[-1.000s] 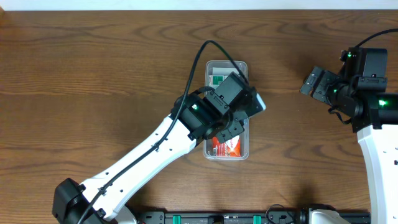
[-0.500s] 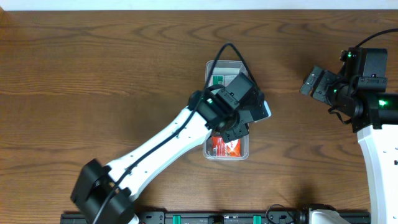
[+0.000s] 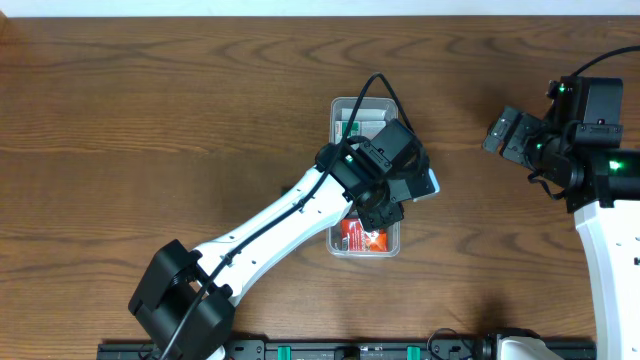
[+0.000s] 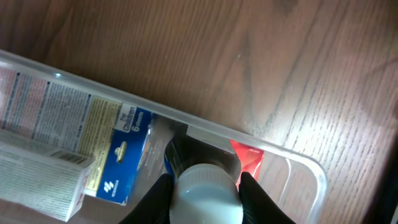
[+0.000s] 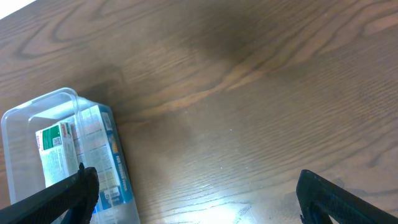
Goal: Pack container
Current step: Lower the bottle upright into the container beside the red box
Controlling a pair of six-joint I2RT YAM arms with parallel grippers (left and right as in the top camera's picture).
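The clear container (image 3: pixel 334 110) lies lengthwise at the table's middle. It holds a green and white box (image 3: pixel 352 128) at the far end and a red packet (image 3: pixel 362 236) at the near end. My left gripper (image 3: pixel 378 208) hangs over its middle, shut on a white-capped dark bottle (image 4: pixel 206 199). The left wrist view shows the container's rim (image 4: pixel 205 129), a blue and white box (image 4: pixel 118 155) and the red packet (image 4: pixel 247 163) below the bottle. My right gripper (image 3: pixel 502 132) is wide open and empty, to the right of the container (image 5: pixel 25 118).
Bare dark wood table (image 3: pixel 150 120) lies all around the container. The right arm's body (image 3: pixel 600 190) stands at the right edge. A black rail (image 3: pixel 380 350) runs along the front edge.
My left arm has swung right and a little farther over the container, carrying the bottle. The right arm has not moved.
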